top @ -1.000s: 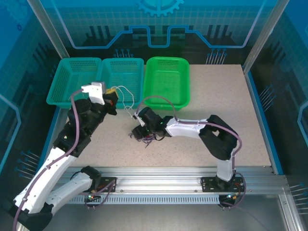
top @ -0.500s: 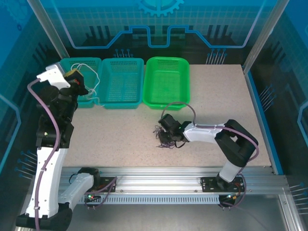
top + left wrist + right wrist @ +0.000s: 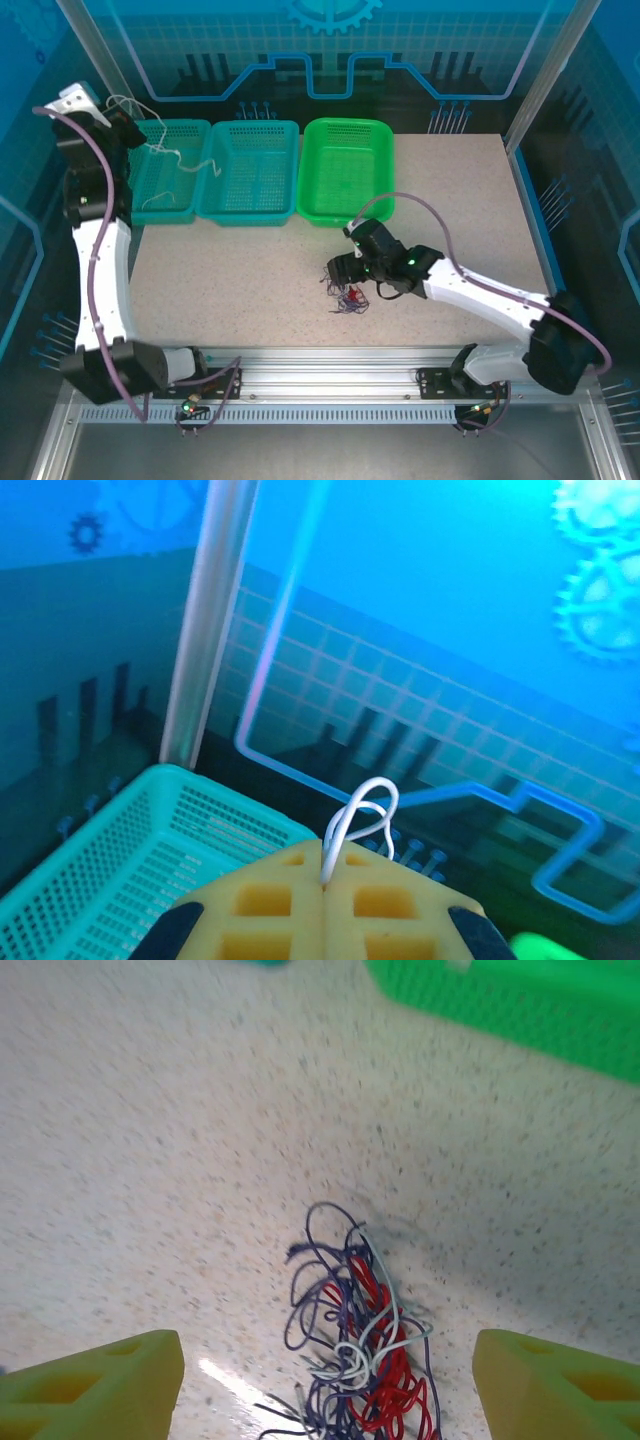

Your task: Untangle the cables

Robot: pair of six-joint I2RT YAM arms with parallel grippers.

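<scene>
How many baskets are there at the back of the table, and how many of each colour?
Teal baskets: 2
Green basket: 1
Total: 3 baskets

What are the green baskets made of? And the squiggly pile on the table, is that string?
The green basket looks like glossy moulded plastic: one colour, walls full of small holes. The teal baskets look alike. The pile of cables looks like thin wire in a smooth coloured plastic coating, not string: it holds springy loops. Its core is hidden.
</scene>
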